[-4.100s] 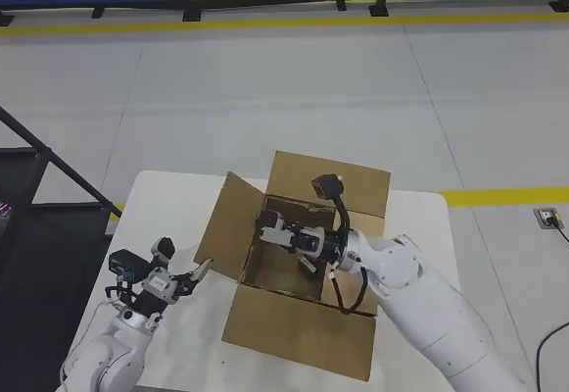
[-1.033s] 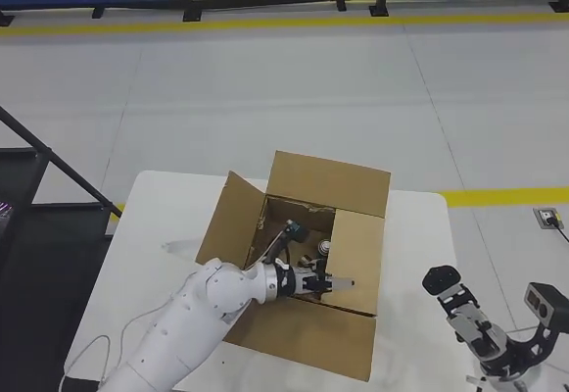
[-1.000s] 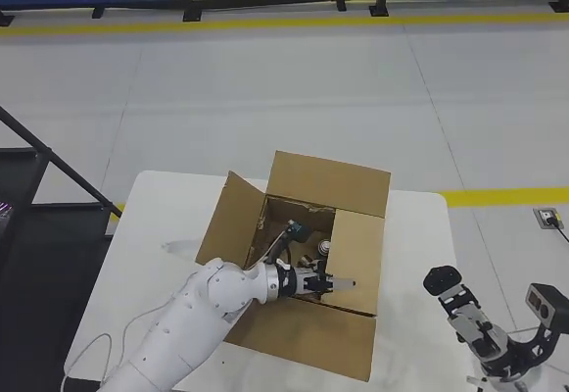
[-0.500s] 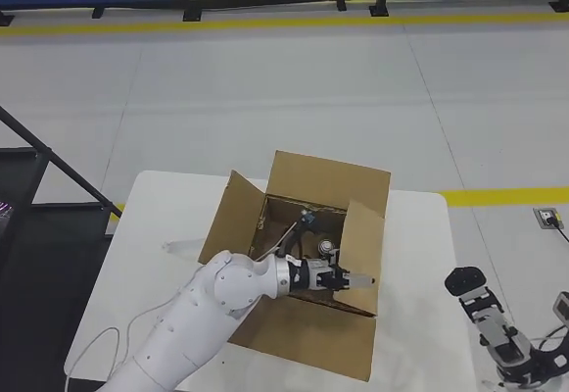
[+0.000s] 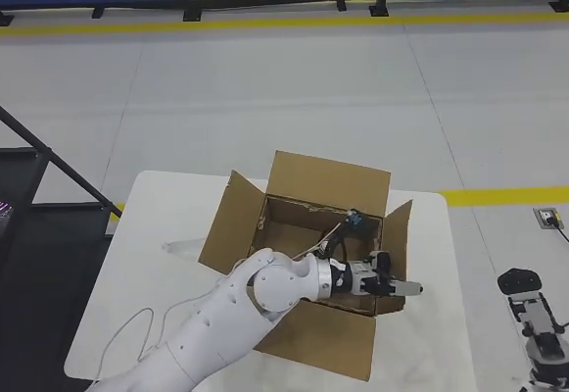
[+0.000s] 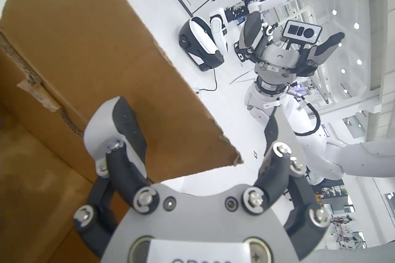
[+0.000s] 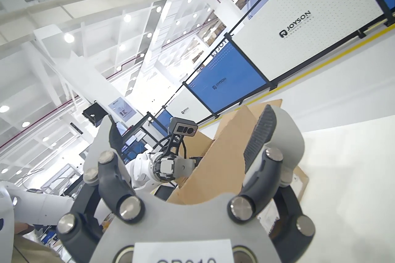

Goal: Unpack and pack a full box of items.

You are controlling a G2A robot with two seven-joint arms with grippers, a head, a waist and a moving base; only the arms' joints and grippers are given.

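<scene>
Count on inspection: one white rectangular table (image 5: 157,294). One brown corrugated cardboard box (image 5: 313,348) on it, with four flaps (image 5: 328,181), all open. Grippers: two in total, namely one left gripper (image 6: 197,110) and one right gripper (image 7: 189,119). Each carries two dark-padded fingers (image 6: 123,119), four fingers altogether. Items inside the box: hidden, number cannot be determined. Yellow floor stripes (image 5: 519,196): two recorded.
</scene>
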